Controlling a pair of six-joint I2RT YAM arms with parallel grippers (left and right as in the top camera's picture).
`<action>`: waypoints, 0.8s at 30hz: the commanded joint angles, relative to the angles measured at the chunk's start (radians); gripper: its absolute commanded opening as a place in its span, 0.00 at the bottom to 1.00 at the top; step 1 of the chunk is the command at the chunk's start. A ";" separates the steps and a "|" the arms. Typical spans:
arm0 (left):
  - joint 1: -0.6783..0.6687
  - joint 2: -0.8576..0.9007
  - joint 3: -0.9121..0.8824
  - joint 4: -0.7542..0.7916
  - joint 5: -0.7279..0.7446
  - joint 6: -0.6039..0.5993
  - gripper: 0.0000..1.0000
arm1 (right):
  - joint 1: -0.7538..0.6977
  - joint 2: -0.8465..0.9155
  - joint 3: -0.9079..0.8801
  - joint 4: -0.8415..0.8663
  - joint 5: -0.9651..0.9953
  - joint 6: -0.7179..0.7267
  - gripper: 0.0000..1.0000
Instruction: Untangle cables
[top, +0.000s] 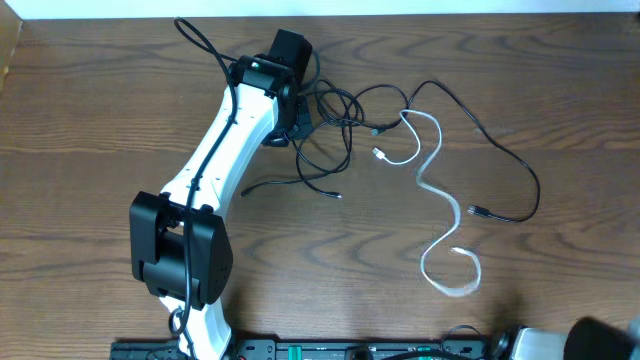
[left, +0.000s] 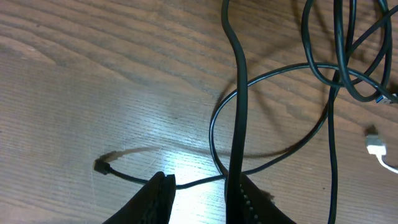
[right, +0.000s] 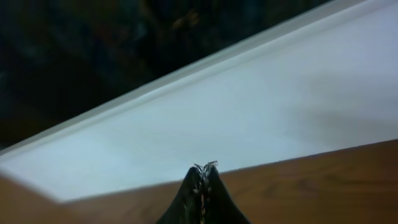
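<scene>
- Cables are found spread over the wooden table (top: 100, 120), with the black cables (left: 237, 93) looped over each other at the far middle, right by the left gripper (left: 200, 183).
- Its fingers are spread, nothing pinched. One black cord is seen running down between them.
- White cable (top: 421, 178) is snaked out to the right, with a long black cable (top: 536, 185) curved round beyond it.
- Right gripper (right: 203, 169) is pressed together, nothing held.

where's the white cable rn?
Overhead, right of centre: white cable snakes from the black tangle by the left gripper toward the near edge; a black cable loops to its right.
</scene>
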 joint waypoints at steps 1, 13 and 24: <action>0.001 0.014 -0.002 -0.004 -0.010 0.001 0.33 | -0.041 0.098 0.015 0.023 0.003 0.002 0.01; 0.001 0.014 -0.002 -0.016 -0.009 0.002 0.33 | 0.098 0.189 0.014 -0.499 -0.080 -0.369 0.20; 0.001 0.014 -0.002 -0.018 -0.009 0.002 0.37 | 0.227 0.189 -0.261 -0.742 0.047 -0.737 0.66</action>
